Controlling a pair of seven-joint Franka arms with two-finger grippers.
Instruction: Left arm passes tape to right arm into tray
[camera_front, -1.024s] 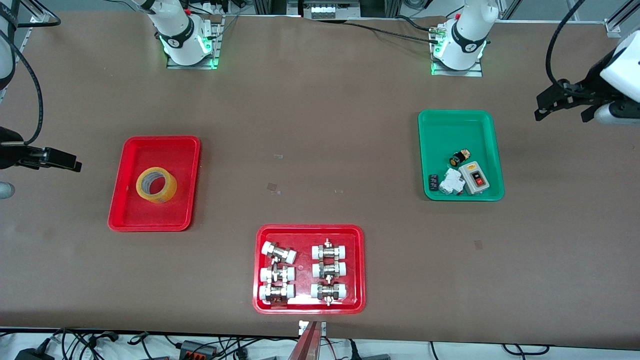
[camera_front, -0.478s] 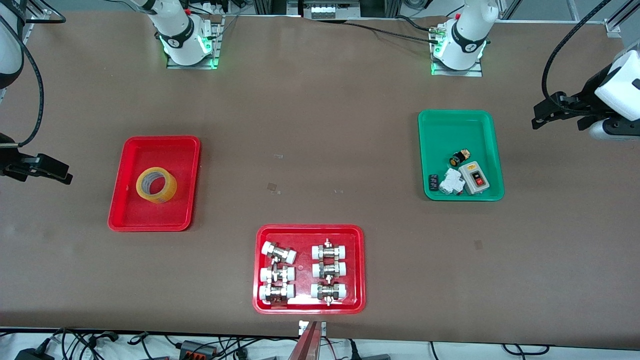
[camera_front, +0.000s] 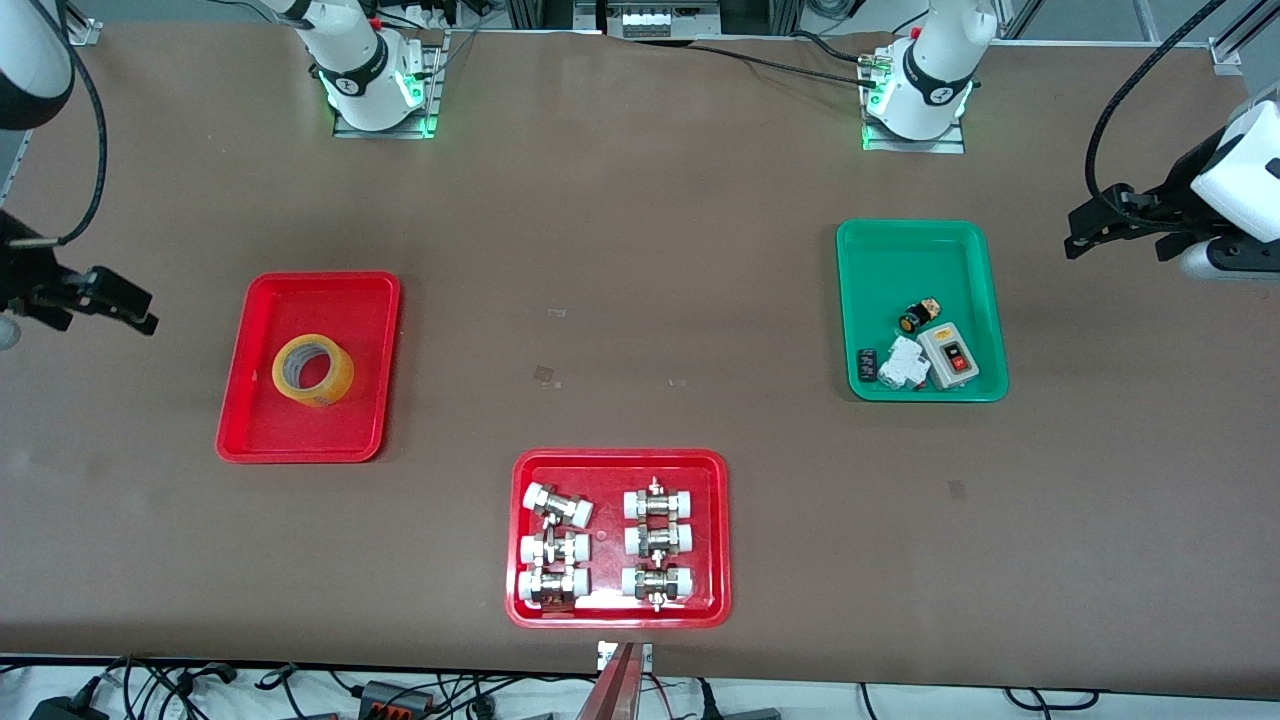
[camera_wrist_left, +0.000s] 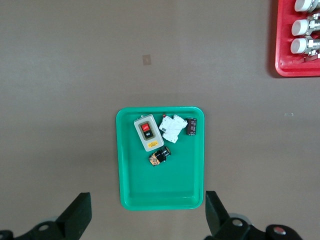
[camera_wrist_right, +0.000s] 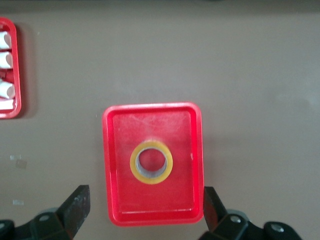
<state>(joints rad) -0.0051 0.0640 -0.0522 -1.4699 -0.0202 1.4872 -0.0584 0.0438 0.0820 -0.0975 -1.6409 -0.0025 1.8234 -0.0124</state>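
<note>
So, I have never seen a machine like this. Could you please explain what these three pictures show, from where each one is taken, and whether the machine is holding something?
These are two robot arms bolted along one edge of a brown table. The large picture comes from a high camera facing them. The other two come from cameras on the arms' wrists, looking down past their own fingers.

The left gripper hangs over the table's end beside the green tray, which holds a switch box and small electrical parts. The right gripper hangs at the other end, beside the plain red tray. Both are open and hold nothing.

The yellow tape roll lies in that red tray. A second red tray, nearest the front camera, holds pipe fittings.
</note>
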